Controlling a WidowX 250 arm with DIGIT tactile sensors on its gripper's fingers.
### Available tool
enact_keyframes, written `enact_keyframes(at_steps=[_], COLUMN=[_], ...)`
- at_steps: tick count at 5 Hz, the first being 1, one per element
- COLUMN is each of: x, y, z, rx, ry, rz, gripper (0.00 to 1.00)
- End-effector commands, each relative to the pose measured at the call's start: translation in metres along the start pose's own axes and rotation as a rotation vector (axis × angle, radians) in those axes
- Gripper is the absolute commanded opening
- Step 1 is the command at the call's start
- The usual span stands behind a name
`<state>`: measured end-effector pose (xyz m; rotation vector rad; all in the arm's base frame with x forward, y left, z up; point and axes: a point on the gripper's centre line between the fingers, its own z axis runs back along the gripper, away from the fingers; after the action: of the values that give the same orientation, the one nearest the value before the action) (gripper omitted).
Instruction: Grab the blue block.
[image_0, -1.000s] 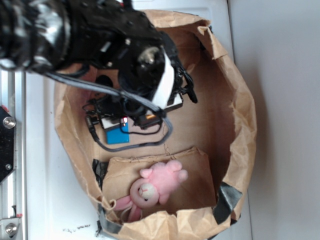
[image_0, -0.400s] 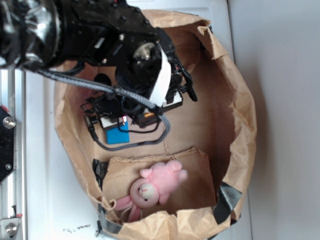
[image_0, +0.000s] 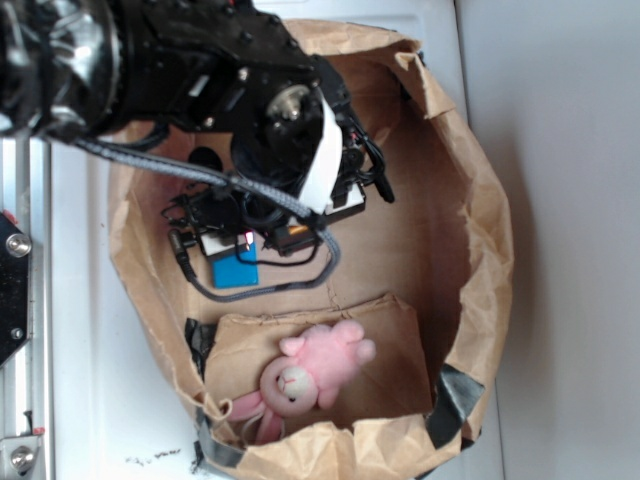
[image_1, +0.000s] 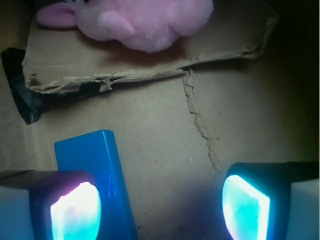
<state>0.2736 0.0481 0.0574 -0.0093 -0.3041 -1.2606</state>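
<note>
The blue block (image_1: 102, 170) lies flat on the brown paper floor inside the bag, at the lower left of the wrist view. In the exterior view the blue block (image_0: 236, 271) peeks out just below the black arm. My gripper (image_1: 160, 210) is open and low over the floor. The left finger (image_1: 75, 210) overlaps the block's top, while the right finger (image_1: 245, 207) stands well clear to the right. Bare paper lies between the pads. In the exterior view the arm hides the gripper's fingers.
A pink plush bunny (image_0: 305, 375) rests on a folded cardboard flap (image_1: 150, 62) beyond the block. The crumpled brown paper bag (image_0: 480, 250) walls in the whole area. Black cables (image_0: 300, 280) loop beside the block. Black tape (image_1: 22, 95) patches the flap's left end.
Between the oldest frame and now the arm shifted slightly, with its wrist turning a little. The block and the bunny have stayed put.
</note>
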Motion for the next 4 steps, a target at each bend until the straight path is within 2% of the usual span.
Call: enact_keyframes(at_steps=[1, 4], x=[0.016, 0.045], y=[0.005, -0.01], z=[0.007, -0.018], rx=[0.034, 0.077], ry=[0.097, 0.252], rz=[-0.124, -0.244], gripper=[1.0, 1.0])
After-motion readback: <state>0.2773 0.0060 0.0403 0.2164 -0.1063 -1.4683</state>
